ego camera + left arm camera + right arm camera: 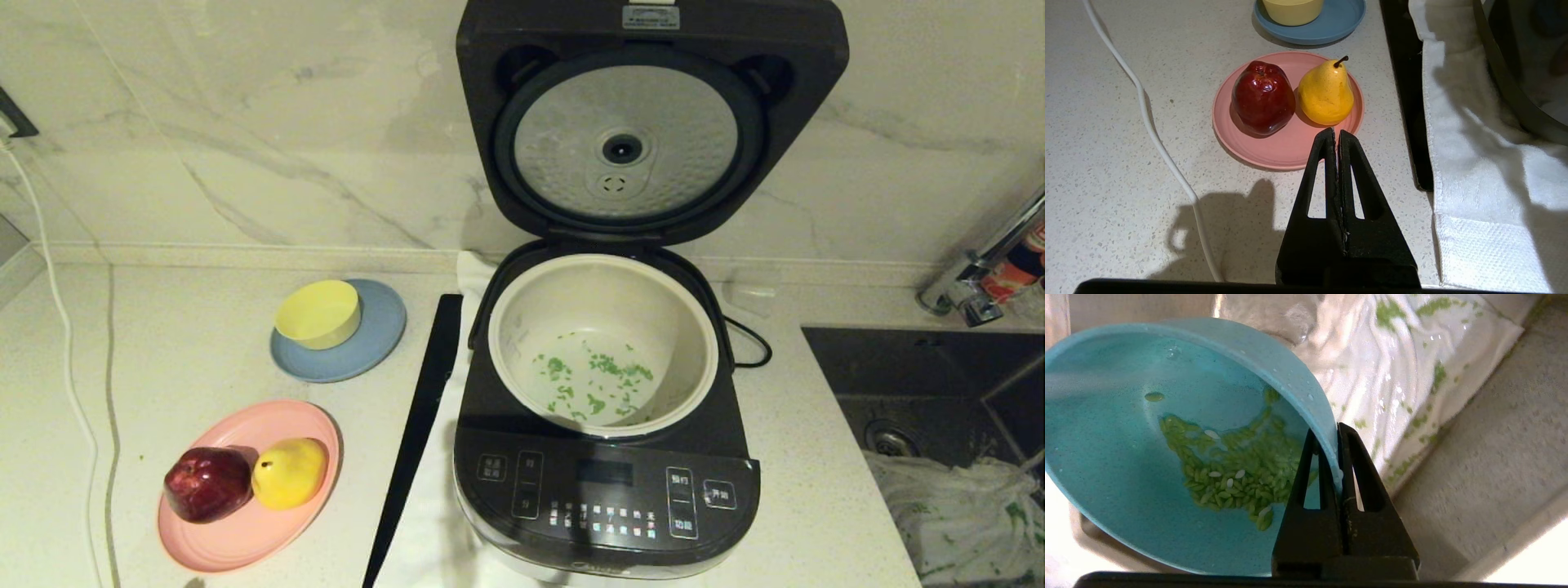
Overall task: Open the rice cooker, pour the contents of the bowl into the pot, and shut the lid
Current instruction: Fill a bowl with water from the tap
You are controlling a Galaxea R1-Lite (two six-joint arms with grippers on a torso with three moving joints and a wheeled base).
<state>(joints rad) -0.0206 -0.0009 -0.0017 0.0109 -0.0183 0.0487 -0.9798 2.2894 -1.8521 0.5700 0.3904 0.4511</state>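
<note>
The rice cooker [608, 490] stands in the middle of the counter with its lid [645, 122] swung fully up, the dimpled silver plate facing me. In the cream pot [522, 327] lies a thin scatter of green contents [596, 380]. Neither arm shows in the head view. My right gripper [1336, 430] is shut on the rim of the teal bowl [1126, 457], which is tilted over the sink area. A clump of wet green grains [1233, 465] clings inside the bowl. Shut and empty, my left gripper [1336, 132] hovers near the pink plate [1274, 151].
The pink plate [245, 523] carries a red apple [208, 483] and a yellow pear [290, 472]. A yellow bowl [318, 313] sits on a blue plate [367, 351]. A black strip [416, 433] and white towel [1474, 163] flank the cooker. A sink [922, 384] with a white bag [955, 506] lies right; a white cable [65, 343] lies left.
</note>
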